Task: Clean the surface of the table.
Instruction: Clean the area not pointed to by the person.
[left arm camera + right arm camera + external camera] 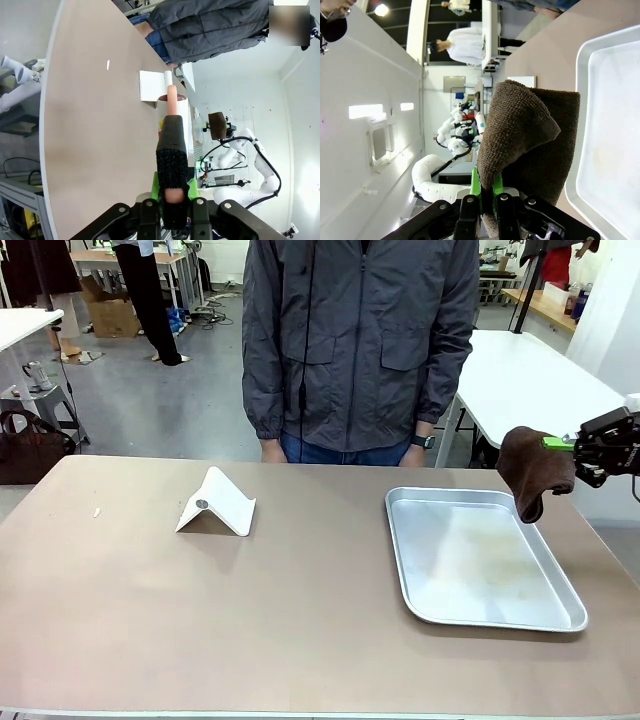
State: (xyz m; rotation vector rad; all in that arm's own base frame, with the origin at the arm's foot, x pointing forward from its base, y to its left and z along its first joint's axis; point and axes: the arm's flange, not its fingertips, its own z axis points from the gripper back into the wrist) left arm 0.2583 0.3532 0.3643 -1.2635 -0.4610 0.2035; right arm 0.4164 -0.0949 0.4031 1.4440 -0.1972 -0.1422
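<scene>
The right claw (562,444) pinches a fuzzy brown cloth (535,468) up high, ready to wipe the big tan bench (300,610). The left claw (172,192) grips a white bottle by its black-and-pink part (171,140).

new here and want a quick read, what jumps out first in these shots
A brown cloth dangles from the right tool by the far right corner of a shiny metal tray on the table. A white folded stand sits left of centre, before a person in a grey jacket. In the left wrist view, the left tool grips a white bottle by its dark textured part.
</scene>
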